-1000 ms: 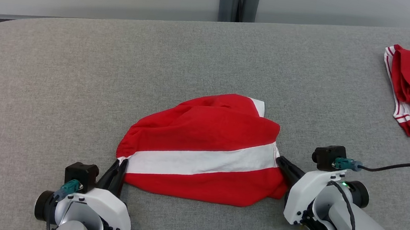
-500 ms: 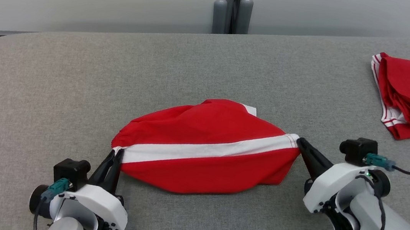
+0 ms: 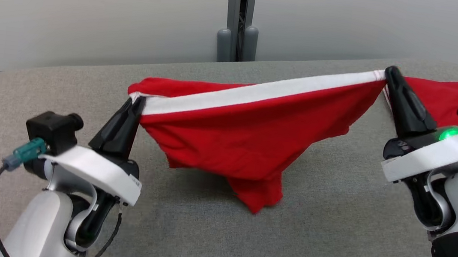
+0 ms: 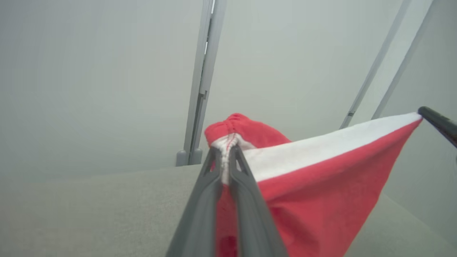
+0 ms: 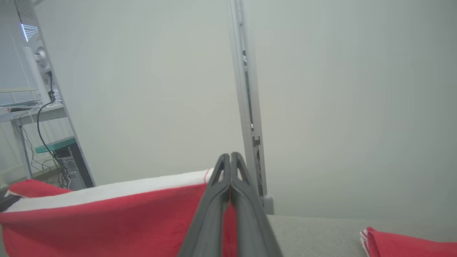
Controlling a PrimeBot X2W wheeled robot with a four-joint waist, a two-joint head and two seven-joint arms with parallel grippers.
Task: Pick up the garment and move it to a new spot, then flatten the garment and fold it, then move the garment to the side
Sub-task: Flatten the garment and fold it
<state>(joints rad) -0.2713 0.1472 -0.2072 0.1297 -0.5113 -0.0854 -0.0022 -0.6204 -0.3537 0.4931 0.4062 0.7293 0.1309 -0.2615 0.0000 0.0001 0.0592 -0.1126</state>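
Here the red garment is held up in the air between the two grippers, above the grey table. Its white band is stretched tight along the upper edge from one gripper to the other, and in the head view it rises toward the right. The left gripper is closed on the left end of the band; in the left wrist view the bunched cloth is seen pinched between its two fingers. The right gripper is closed fully on the right end of the band, with its fingers pressed together. The red cloth below the band hangs down to a loose point. The lowest tip is seen very near the table surface, but whether it touches cannot be told. A second red garment is lying on the table behind the right gripper, near the far right corner.
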